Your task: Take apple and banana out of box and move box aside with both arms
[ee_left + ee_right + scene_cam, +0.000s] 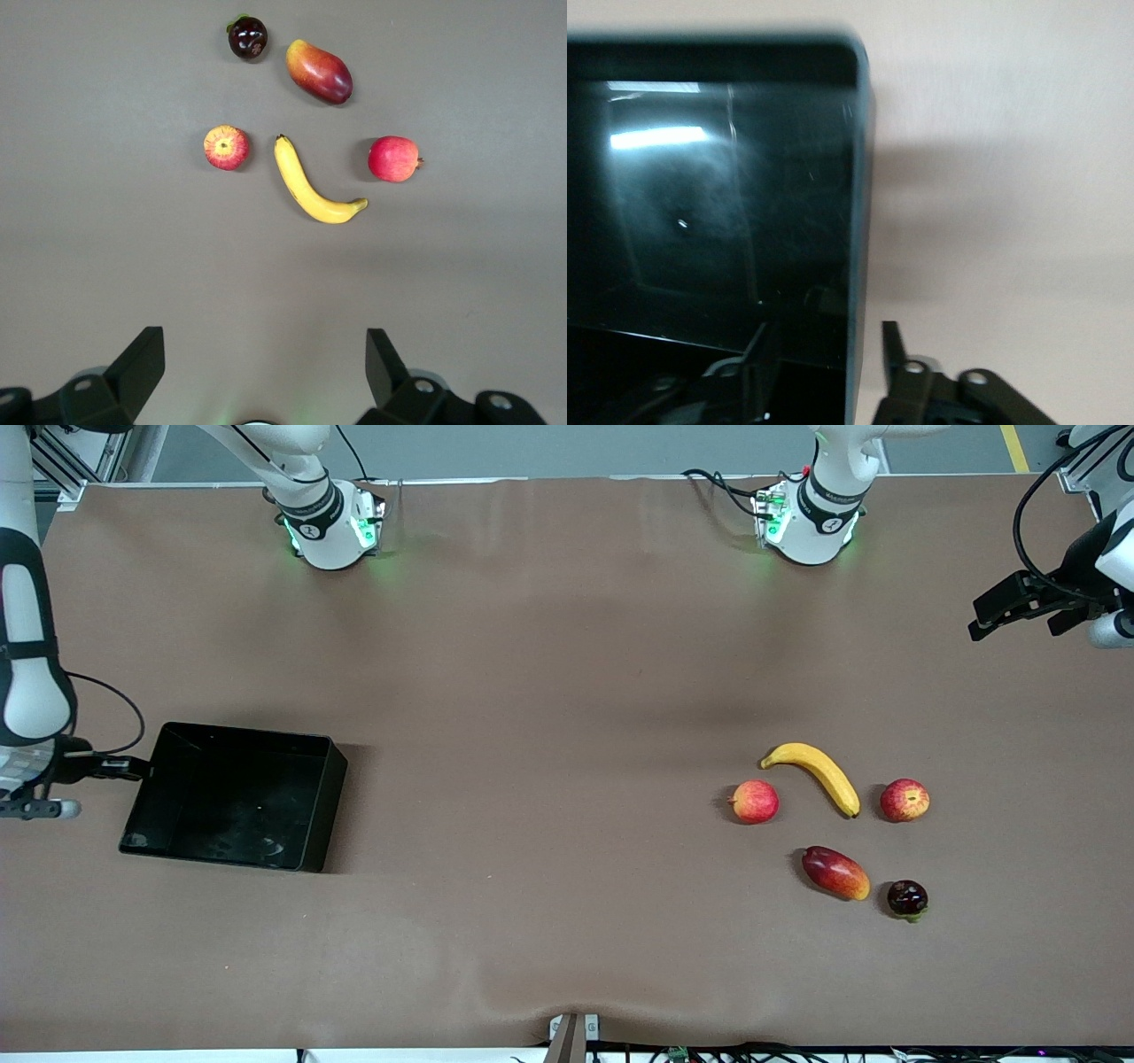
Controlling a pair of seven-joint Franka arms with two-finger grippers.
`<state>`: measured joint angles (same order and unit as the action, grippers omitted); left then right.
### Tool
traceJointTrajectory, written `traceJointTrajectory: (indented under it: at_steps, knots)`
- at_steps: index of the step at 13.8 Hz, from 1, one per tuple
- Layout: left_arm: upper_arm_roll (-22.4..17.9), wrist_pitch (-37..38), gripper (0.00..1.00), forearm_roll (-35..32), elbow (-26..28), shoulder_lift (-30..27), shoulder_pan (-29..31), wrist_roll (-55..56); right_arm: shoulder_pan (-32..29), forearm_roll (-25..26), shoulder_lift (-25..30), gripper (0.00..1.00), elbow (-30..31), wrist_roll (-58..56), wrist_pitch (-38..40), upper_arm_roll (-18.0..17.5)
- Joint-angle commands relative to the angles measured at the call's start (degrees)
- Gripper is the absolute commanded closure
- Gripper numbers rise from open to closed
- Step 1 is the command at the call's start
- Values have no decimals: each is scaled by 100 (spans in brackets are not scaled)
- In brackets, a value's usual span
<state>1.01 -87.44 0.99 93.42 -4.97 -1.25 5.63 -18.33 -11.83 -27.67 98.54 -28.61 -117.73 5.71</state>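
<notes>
The box (pixel 235 797) is seen empty at the right arm's end of the table. The apple (pixel 904 800) and banana (pixel 815 776) lie on the table at the left arm's end. The right gripper (pixel 824 354) straddles the box wall, jaws slightly parted. The left gripper (pixel 266 367) hangs open above. Little appears left.

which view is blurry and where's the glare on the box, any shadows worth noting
Right wrist view: soft, smeared at the box rim, with white glare streaks on its glossy floor; the right gripper straddles one wall. Front view: sharp, the box casting a shadow toward the table's middle. Left wrist view: crisp, even light, faint shadows beside the banana and apple.
</notes>
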Motion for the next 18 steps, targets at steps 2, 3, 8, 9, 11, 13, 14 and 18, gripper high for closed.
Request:
traceJointTrajectory:
  at_steps: [2,3,8,9,11,13,14,18]
  knots:
    - [4,60,0,-99,89,-153,20,-80,477,452,542,0,-475,335,863,-53]
    - [4,60,0,-99,98,-145,29,-80,706,689,717,0,-502,773,1031,-61]
    - [4,69,0,-99,80,-145,38,-115,1875,1174,1745,0,-441,2602,2199,-88]
    - [-5,69,0,-108,71,-145,46,-123,2042,1175,1947,0,-423,2797,2411,-88]
    - [4,69,0,-108,80,-153,143,-324,2263,1175,2413,0,-379,3053,2736,-96]
    - [13,69,0,-99,80,-162,222,-413,2360,1149,2739,0,-423,3421,3009,-97]
    - [39,69,0,-99,89,-197,222,-370,2343,1061,2845,0,-458,3571,3115,-97]
    - [301,218,0,-99,80,-136,169,50,2194,867,2872,0,-992,3651,3721,-35]
